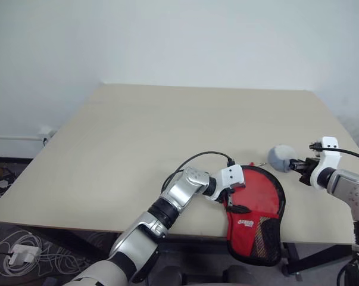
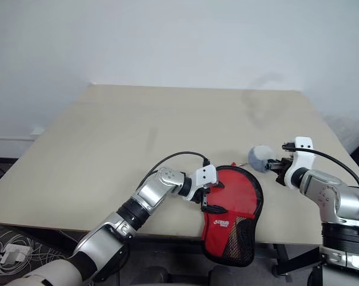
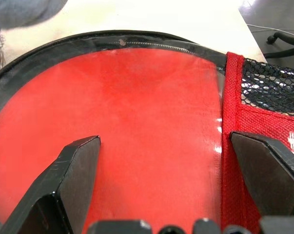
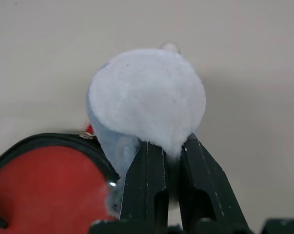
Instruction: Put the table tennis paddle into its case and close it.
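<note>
Right wrist view shows your right hand [image 4: 167, 161] pinched shut on a grey fluffy pom-pom [image 4: 149, 100], probably the zip pull, just off the round edge of the case [image 1: 256, 214]. Your left hand [image 1: 234, 199] stands wide open, its fingers [image 3: 71, 175] pressing on the clear side, with the table tennis paddle [image 3: 112, 131] already red inside. The case hangs partly over the near edge of the tabletop [image 1: 137, 143]. Pull too hard or off the zip's line and the fluff may slip free, or the case could drag off the edge if your left hand lifts.
</note>
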Tool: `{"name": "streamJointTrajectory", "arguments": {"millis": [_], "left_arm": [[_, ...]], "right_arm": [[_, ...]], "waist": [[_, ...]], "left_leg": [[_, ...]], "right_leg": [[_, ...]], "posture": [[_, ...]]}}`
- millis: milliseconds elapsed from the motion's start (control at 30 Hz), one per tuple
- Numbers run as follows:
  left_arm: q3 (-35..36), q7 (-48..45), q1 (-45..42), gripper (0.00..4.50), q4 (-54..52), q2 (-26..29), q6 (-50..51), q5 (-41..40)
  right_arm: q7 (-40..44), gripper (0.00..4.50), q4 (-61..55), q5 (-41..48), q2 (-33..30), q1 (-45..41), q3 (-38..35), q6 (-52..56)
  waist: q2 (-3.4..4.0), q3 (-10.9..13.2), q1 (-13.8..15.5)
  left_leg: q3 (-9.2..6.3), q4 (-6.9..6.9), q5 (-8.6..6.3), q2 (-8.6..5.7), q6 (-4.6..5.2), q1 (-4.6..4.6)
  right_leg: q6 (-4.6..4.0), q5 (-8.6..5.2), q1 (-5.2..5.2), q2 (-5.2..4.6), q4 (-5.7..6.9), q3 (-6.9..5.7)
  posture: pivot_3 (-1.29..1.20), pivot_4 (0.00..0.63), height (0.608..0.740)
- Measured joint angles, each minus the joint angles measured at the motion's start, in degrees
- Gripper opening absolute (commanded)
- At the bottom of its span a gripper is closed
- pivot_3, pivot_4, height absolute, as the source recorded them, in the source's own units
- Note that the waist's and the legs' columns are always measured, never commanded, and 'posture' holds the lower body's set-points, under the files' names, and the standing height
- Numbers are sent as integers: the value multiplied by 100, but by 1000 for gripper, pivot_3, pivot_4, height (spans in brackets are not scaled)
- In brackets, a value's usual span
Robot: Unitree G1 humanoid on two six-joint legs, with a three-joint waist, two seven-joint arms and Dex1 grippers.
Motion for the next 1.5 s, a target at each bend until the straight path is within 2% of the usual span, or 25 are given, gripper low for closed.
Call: {"name": "streamJointTrajectory", "arguments": {"millis": [300,433,533,833,1033,1167,1500], "left_arm": [[-6,39,-7,4500,60,-41,0,-11],[-20,54,-11,4500,108,-112,-17,-14],[-24,57,-7,4500,134,-140,-54,-19],[-20,81,-9,4500,262,-246,-124,-25],[-2,92,-18,4500,354,-298,-176,-26],[3,93,-21,4500,380,-329,-178,-27],[4,89,-28,4500,461,-373,-229,-27]], "right_arm": [[1237,20,-152,-8,-1503,1208,-85,-143],[1912,20,-462,-5,-1975,2170,-263,-420],[2461,20,-737,-4,-2193,3030,-715,-594],[3675,20,-2000,-5,-2087,5157,-1764,-1178],[3845,20,-2838,-26,-1836,5826,-1820,-1332],[4029,20,-3261,-261,-1694,6437,-1768,-1841],[4467,20,-3509,-602,-1646,7254,-1848,-2760]], "waist": [[0,0,11],[-2,1,76],[-3,2,144],[7,-5,219],[7,-6,245],[8,-6,275],[6,-11,318]], "left_leg": [[4,8,-21,-1,37,9],[3,16,-27,-1,46,5],[3,18,-30,-1,52,6],[-5,19,-34,1,58,4],[-14,21,-37,2,63,7],[-11,22,-37,2,63,7],[-6,22,-41,1,67,11]], "right_leg": [[1,-1,24,-1,-9,-13],[3,-2,30,-2,-18,-20],[3,-2,37,-2,-28,-21],[23,9,59,-1,-78,-31],[30,13,62,-1,-85,-24],[30,13,63,-1,-86,-23],[31,12,74,-1,-93,-32]], "posture": [[0,0,716],[0,0,716],[0,0,716],[0,0,716],[0,0,716],[0,0,716],[0,0,716]]}}
